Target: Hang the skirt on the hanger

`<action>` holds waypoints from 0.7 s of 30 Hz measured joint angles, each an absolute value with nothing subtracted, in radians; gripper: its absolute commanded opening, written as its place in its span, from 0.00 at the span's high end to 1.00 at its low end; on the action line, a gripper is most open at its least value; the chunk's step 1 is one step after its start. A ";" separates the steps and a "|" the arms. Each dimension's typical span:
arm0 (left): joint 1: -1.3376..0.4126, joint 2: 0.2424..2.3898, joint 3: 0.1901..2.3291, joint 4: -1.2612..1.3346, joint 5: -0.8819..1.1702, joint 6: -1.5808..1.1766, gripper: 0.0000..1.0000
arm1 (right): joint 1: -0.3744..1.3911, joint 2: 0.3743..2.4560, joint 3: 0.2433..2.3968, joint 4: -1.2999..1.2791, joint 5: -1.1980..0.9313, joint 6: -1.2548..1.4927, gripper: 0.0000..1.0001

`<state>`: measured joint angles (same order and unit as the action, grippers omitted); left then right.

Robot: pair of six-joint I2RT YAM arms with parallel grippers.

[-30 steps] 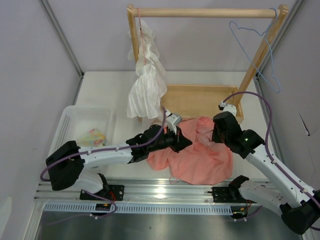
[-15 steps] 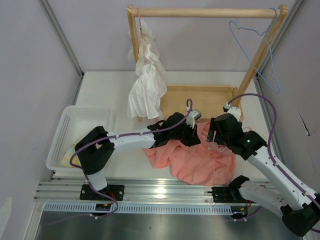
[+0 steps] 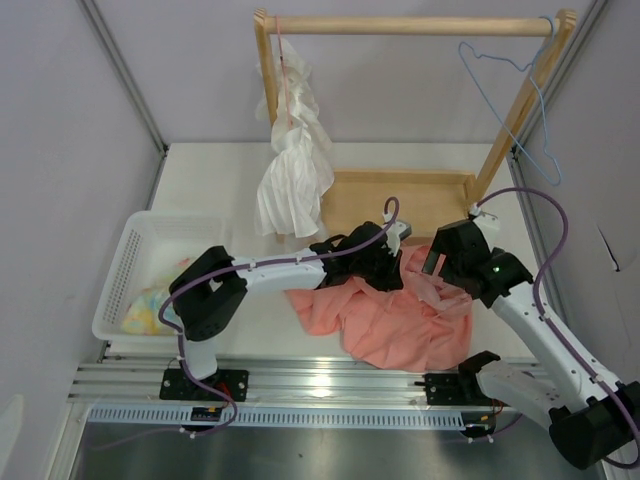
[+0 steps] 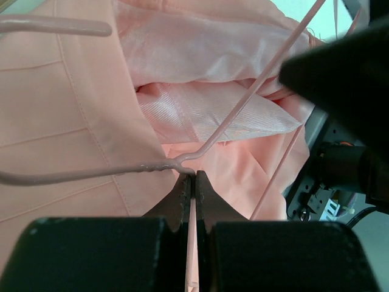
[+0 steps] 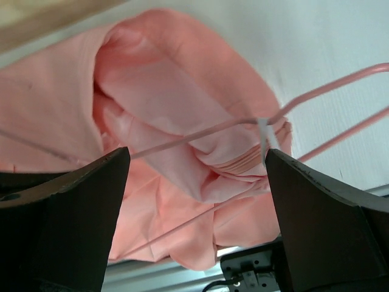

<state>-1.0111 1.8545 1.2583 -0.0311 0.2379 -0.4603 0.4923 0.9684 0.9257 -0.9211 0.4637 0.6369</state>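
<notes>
The left fingers [image 4: 177, 204], at bottom centre of the frame, are clamped on the hanger [image 4: 243, 109] at its twisted neck. The right fingers [image 5: 67, 219] are spread wide over the skirt [image 5: 170, 109], holding nothing.

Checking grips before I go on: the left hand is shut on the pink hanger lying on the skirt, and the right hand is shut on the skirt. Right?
Not quite. The right hand is open and holds nothing, as the right wrist view shows. The left hand is shut on the hanger, which lies on the skirt.
</notes>
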 measured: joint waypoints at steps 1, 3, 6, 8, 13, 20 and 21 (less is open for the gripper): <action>-1.011 1.858 1.261 -0.038 0.230 -0.463 1.00 | 0.467 0.968 0.926 -0.921 0.461 0.641 0.01; -1.011 1.862 1.261 -0.050 0.217 -0.469 1.00 | 0.408 0.968 0.926 -0.919 0.433 0.650 0.01; -1.011 1.863 1.261 -0.063 0.208 -0.472 1.00 | 0.345 0.958 0.916 -0.894 0.387 0.659 0.00; -1.011 1.863 1.261 -0.067 0.204 -0.472 0.99 | 0.329 0.949 0.912 -0.891 0.370 0.663 0.01; -1.012 1.864 1.275 -0.087 0.194 -0.469 0.93 | 0.297 0.944 0.912 -0.894 0.369 0.684 0.01; -1.016 1.870 1.313 -0.101 0.200 -0.450 0.88 | 0.284 0.853 0.910 -0.813 0.250 0.706 0.08; -1.017 1.870 1.314 -0.101 0.207 -0.443 0.89 | 0.288 0.853 0.910 -0.788 0.216 0.701 0.09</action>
